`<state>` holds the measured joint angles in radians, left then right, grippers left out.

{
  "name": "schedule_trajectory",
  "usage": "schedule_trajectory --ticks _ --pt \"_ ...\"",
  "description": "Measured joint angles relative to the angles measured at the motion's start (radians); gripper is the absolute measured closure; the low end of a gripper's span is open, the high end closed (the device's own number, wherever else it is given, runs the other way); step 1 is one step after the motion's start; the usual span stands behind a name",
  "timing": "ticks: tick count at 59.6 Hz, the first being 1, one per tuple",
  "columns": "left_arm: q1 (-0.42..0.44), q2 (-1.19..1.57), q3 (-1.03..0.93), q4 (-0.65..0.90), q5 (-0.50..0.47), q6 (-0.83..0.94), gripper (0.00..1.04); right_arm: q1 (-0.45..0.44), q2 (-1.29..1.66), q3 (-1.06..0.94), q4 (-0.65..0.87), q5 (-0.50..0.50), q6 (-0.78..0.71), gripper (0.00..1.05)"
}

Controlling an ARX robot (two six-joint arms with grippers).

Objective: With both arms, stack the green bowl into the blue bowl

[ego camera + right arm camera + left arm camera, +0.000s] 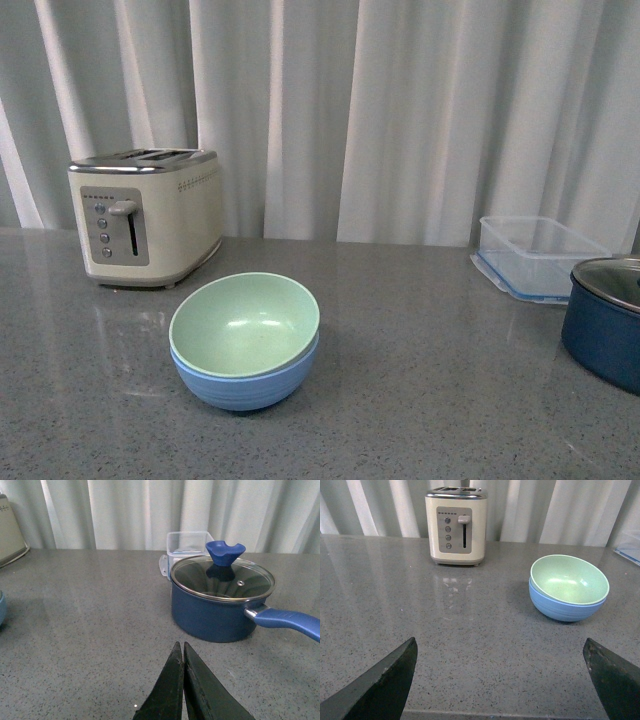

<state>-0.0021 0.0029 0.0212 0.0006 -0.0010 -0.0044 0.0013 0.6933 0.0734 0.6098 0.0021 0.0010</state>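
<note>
The pale green bowl (245, 323) sits nested inside the light blue bowl (245, 385) on the grey counter, slightly tilted. Both also show in the left wrist view, the green bowl (568, 578) inside the blue bowl (560, 608). My left gripper (500, 652) is open and empty, well back from the bowls near the counter's front edge. My right gripper (182, 648) is shut and empty, above the counter in front of the navy pot. A sliver of the blue bowl (2, 607) shows at the edge of the right wrist view. Neither arm shows in the front view.
A cream toaster (145, 215) stands at the back left. A clear plastic container (538, 255) and a dark navy lidded pot (606, 320) with a long handle (290, 622) stand at the right. White curtains hang behind the counter.
</note>
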Motion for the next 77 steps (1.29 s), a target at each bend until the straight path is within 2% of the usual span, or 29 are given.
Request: schedule_trajectory --ticks 11,16,37,77 --pt "0.0 0.0 0.0 0.0 0.0 0.0 0.07 0.0 -0.098 -0.029 -0.068 0.0 0.0 1.04" --pt "0.0 0.0 0.0 0.0 0.0 0.0 0.07 0.0 -0.115 -0.063 -0.04 0.0 0.0 1.04" --pt "0.0 0.0 0.0 0.0 0.0 0.0 0.07 0.0 -0.317 -0.069 -0.234 0.0 0.0 1.04" --pt "0.0 0.0 0.0 0.0 0.0 0.0 0.07 0.0 -0.557 -0.068 -0.476 -0.001 0.0 1.04"
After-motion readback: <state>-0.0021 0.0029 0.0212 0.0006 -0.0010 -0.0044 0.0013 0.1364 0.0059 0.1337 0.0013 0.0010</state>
